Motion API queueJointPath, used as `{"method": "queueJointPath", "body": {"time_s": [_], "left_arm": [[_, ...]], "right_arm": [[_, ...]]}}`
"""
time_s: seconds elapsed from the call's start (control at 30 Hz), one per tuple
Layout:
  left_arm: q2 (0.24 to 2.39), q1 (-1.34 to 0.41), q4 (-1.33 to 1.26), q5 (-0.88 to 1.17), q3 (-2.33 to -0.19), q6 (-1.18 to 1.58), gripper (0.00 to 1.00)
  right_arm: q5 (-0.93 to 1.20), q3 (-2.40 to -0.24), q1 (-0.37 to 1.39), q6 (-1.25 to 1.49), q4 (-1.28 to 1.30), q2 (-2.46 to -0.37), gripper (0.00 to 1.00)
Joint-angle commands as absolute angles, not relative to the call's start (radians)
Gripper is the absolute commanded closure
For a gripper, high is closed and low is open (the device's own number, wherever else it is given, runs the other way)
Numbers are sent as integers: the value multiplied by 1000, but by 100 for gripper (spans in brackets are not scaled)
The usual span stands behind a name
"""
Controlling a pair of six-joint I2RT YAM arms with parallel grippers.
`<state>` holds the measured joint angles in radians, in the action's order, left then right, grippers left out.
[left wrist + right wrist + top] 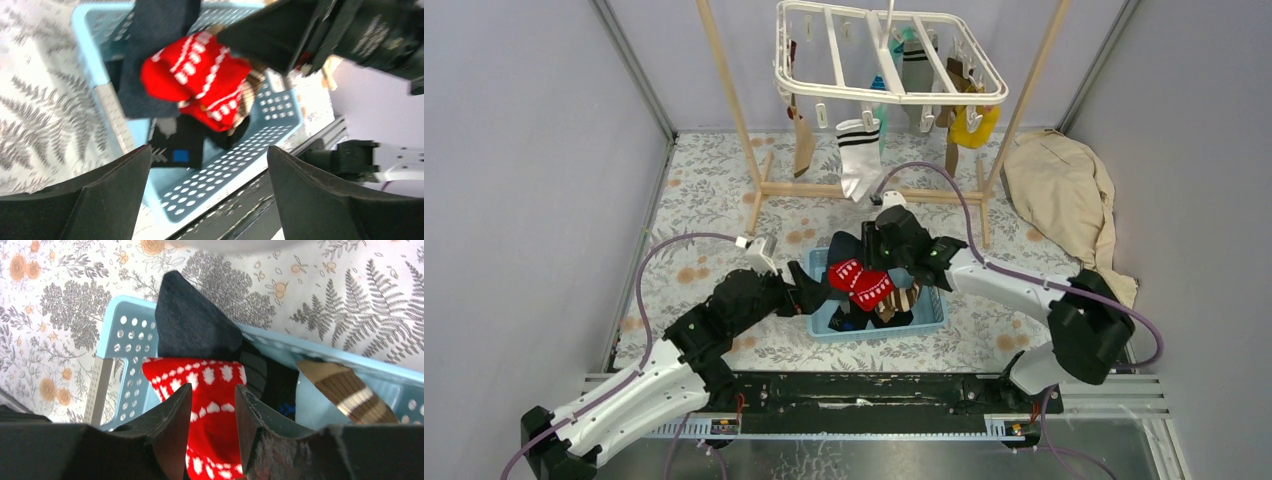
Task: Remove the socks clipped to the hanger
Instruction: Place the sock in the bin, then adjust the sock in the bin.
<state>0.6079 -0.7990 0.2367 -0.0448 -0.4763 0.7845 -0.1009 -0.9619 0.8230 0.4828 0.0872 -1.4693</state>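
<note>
Over the pale-blue plastic basket [932,318] my left jaws gape, right jaws half-parted, empty; black-banded white fabric sock [859,162] looks soft, light: pinch its cuff.

Left arm [634,395], right arm [1004,280]: white lower links, black upper links; purple cables [659,250]; black wedge-shaped fingers [100,195]

One hanger [889,62], about six clipped socks [859,160], one blue basket [884,332], one beige cloth [1064,190], two arms [999,280]

Floral table [714,200], blue basket [924,322], beige cloth [1064,190]
</note>
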Motion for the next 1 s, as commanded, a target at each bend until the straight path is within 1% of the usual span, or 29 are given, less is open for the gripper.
{"method": "queueJointPath", "body": {"time_s": [0.0,0.1,0.17,0.2,0.3,0.5,0.7,0.97], "left_arm": [[543,-805,263,-80,-379,853,15],[510,-805,265,-78,-331,880,32],[499,-805,268,-85,-303,894,40],[496,-805,268,-89,-291,903,41],[508,-805,246,-92,-262,915,43],[587,-805,166,-92,-233,920,43],[688,-805,78,-94,-234,910,43],[756,-805,29,-108,-267,894,43]], "right_arm": [[-197,-1034,861,469,-74,-1540,57],[-211,-1064,880,469,-90,-1595,57],[-213,-1082,894,467,-90,-1632,58],[-216,-1085,900,466,-92,-1647,58],[-224,-1075,916,468,-97,-1683,59],[-226,-987,943,498,-139,-1694,60],[-212,-950,1000,504,-130,-1704,61],[-191,-904,1107,532,-144,-1717,63]]}}
